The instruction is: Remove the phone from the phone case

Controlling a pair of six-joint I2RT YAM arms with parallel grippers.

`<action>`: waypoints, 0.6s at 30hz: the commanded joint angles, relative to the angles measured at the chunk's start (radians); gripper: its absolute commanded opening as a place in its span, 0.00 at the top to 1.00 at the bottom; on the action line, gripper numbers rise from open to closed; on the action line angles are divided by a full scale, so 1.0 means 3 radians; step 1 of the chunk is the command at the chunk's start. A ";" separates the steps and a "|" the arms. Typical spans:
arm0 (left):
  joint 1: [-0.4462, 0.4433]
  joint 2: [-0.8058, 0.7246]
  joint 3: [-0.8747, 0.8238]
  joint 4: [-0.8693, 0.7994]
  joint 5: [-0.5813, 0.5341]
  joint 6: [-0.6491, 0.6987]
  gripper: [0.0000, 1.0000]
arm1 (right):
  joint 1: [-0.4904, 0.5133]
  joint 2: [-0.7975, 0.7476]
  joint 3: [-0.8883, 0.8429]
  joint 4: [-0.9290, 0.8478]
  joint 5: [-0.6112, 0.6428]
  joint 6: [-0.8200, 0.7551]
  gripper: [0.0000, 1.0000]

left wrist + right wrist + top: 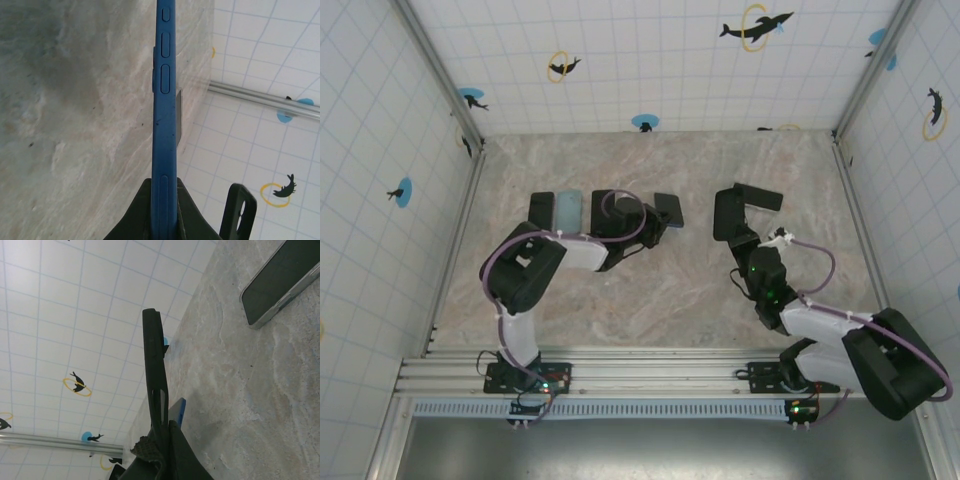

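Left gripper point(164, 207) clamped on blue rubbery phone case point(165, 125), case seen edge-on, side buttons facing camera. Right gripper point(161, 442) pinched on thin black phone case point(154, 365), also edge-on. Dark-screened silver-edged phone point(277, 285) lying flat on marbled tabletop point(250, 405), to the right of the black case.

Near half of the table point(650, 310) is lying open between the arms, so there is wide room to pass. The loose phone point(669, 208) is lying flat to the right of the black case. The left gripper point(164, 217) is clamping the blue case point(165, 125) and the right gripper point(161, 440) the black case point(154, 360), both taking up far-table room. Side walls point(380, 200) are crowding the outer edges.
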 commanded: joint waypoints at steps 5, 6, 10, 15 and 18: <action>0.0091 0.0341 0.0410 0.0193 0.0223 0.0134 1.00 | -0.0031 0.0144 -0.0034 0.0256 -0.0052 0.0169 0.94; 0.0104 0.0382 0.0442 0.0191 0.0234 0.0134 1.00 | -0.0034 0.0148 -0.0026 0.0261 -0.0052 0.0170 0.94; 0.0129 0.0510 0.0577 0.0129 0.0266 0.0149 1.00 | -0.0042 0.0164 -0.0026 0.0246 -0.0055 0.0170 0.94; 0.0164 0.0616 0.0616 0.0101 0.0276 0.0089 1.00 | -0.0045 0.0213 -0.0034 0.0283 -0.0065 0.0189 0.94; 0.0176 0.0649 0.0636 0.0022 0.0276 0.0096 0.99 | -0.0063 0.0218 -0.0034 0.0277 -0.0089 0.0190 0.94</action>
